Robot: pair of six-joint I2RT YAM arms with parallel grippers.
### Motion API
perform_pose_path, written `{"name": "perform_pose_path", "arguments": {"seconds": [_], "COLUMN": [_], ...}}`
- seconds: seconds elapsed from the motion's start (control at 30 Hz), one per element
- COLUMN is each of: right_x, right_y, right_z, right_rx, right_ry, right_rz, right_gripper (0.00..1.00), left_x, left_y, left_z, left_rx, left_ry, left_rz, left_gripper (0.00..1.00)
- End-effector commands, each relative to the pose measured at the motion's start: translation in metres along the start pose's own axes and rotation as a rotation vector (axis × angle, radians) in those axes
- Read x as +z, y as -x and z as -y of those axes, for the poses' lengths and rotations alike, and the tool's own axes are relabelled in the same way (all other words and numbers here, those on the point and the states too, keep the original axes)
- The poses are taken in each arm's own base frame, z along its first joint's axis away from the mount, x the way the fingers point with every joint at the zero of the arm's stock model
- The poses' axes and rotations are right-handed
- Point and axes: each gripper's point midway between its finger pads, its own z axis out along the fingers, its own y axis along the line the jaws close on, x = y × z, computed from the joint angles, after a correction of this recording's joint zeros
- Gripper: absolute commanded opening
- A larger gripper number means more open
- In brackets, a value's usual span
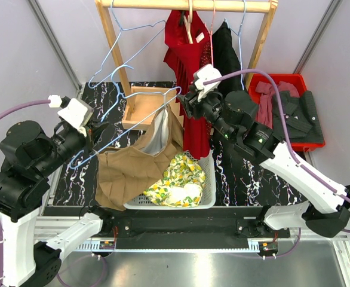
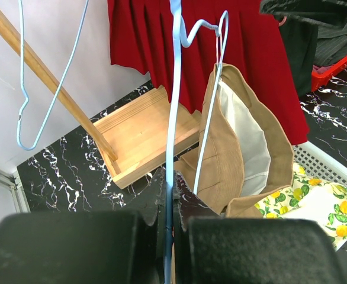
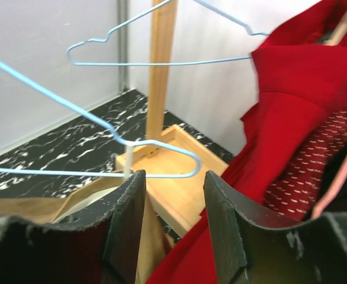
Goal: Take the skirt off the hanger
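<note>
**Top view.** Tan skirt slung on the blue hanger at mid-table, its hem spilling over the left rim of the basket near the near edge. Right gripper is just beside the waistband.

**Left wrist.** Left gripper has its jaws pressed together on the hanger wire. Hold it level and steady.

**Right wrist.** Right gripper has its jaws spread, with nothing between them. The hanger's shoulder is just ahead. Pinch cloth only, then draw it off that end. The waistband possibly snags, but this is unclear here.
</note>
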Motion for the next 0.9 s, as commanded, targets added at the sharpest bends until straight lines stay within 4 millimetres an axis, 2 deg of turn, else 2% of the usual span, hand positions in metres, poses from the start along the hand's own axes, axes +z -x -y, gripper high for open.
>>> {"name": "perform_pose_path", "arguments": {"seconds": [0.0,0.23,0.53,0.67,0.87], "right_x": [0.011,0.020,0.031,0.033,0.033], "right_y": [-0.013,-0.022,-0.031,-0.029,-0.025], "right_z": [-0.022,-0.036,-0.045,-0.046,-0.041], "right_rx": [0.048,0.066,0.082,0.082,0.066], "right_ry": [0.092,0.149,0.171,0.173,0.157], "right_rz": [-0.025,-0.045,-0.052,-0.046,-0.036], "right_gripper": [0.51,0.57,0.56,0.49,0.27], "left_x": [-0.010,-0.011,-0.009,-0.010,-0.010], "left_y": [0.041,0.040,0.039,0.036,0.035], "left_z": [-0.009,-0.009,-0.008,-0.008,-0.009], "left_rx": [0.034,0.035,0.035,0.035,0.040], "left_ry": [0.046,0.044,0.039,0.041,0.046], "left_rz": [0.142,0.144,0.143,0.140,0.140], "left_gripper": [0.00,0.00,0.00,0.00,0.00]}}
